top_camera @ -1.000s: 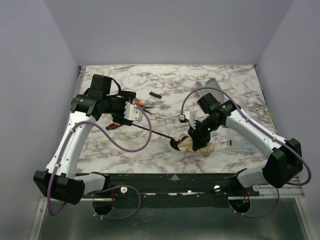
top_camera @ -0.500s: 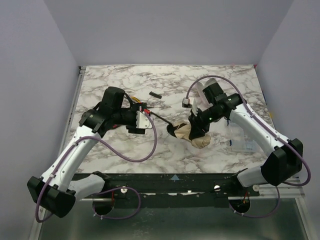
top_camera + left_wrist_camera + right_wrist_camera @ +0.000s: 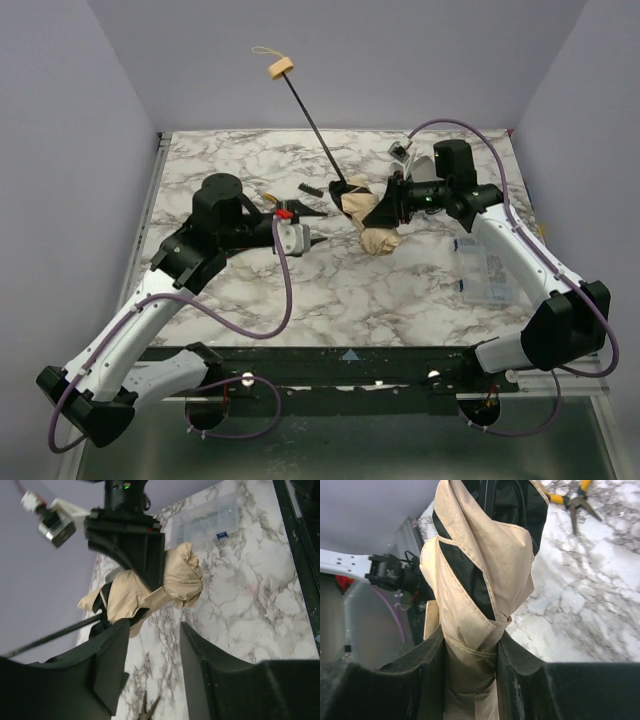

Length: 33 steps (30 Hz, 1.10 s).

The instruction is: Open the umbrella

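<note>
The umbrella (image 3: 377, 236) is folded, its peach-beige fabric (image 3: 485, 555) bunched with black lining showing. My right gripper (image 3: 386, 206) is shut on the fabric bundle and holds it above the table's back middle; in the right wrist view the cloth fills the gap of the right gripper (image 3: 470, 636). The slim black shaft (image 3: 315, 125) slants up and back to the beige handle knob (image 3: 281, 68). My left gripper (image 3: 303, 236) hovers just left of the bundle, open, with only marble between the jaws of the left gripper (image 3: 154, 630). The umbrella (image 3: 175, 580) lies ahead of it.
Yellow-handled pliers (image 3: 570, 499) and a small black toothed piece (image 3: 310, 190) lie on the marble table (image 3: 350, 300) near the left gripper. A clear plastic box (image 3: 482, 277) sits at the right. Purple walls close in the back and sides.
The right gripper has lifted the umbrella and carried it toward the back, swinging the shaft from low and leftward to pointing up. The left gripper has moved right and its jaws have narrowed.
</note>
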Tool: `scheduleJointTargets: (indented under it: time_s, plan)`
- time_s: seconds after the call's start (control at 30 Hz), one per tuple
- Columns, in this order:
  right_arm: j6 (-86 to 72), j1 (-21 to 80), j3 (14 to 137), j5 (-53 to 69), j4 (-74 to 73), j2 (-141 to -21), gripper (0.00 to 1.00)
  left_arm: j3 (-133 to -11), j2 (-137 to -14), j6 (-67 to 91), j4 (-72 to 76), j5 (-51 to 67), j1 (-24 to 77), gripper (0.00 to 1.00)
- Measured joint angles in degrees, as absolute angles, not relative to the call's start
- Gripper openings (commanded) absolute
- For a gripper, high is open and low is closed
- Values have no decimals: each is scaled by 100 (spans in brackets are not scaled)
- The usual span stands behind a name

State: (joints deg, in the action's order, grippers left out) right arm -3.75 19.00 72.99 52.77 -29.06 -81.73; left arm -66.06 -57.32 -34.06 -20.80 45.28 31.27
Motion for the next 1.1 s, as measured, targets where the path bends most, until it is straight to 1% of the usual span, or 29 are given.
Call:
scheduleJointTargets:
  time_s: [0.07,0.17,0.37,0.5,0.67,1.1]
  plan:
    - [-672,1914,7057,5468,-2571,-8132,0,-6587,-5732,-4121,-2248,4475,3500,40]
    - [-873,1949,6823,5638,-2451,-8130,0,-6567,-5793,-5218,-2517,4370,3962,40]
    - [-812,2099,6783,5813,-2495,-8099,0,-6770,-6348,-6294,-3107,4040,4429,37]
    - [-648,2187,6785,5843,-2598,-8040,0,-6744,-6611,-6569,-3118,3695,4657,38]
    - [-290,2222,6849,5839,-2893,-7996,0,-6565,-6619,-6751,-2902,3452,4764,37]
    - [200,2434,6947,5828,-3245,-7935,0,-6567,-6882,-6834,-2716,3188,4821,37]
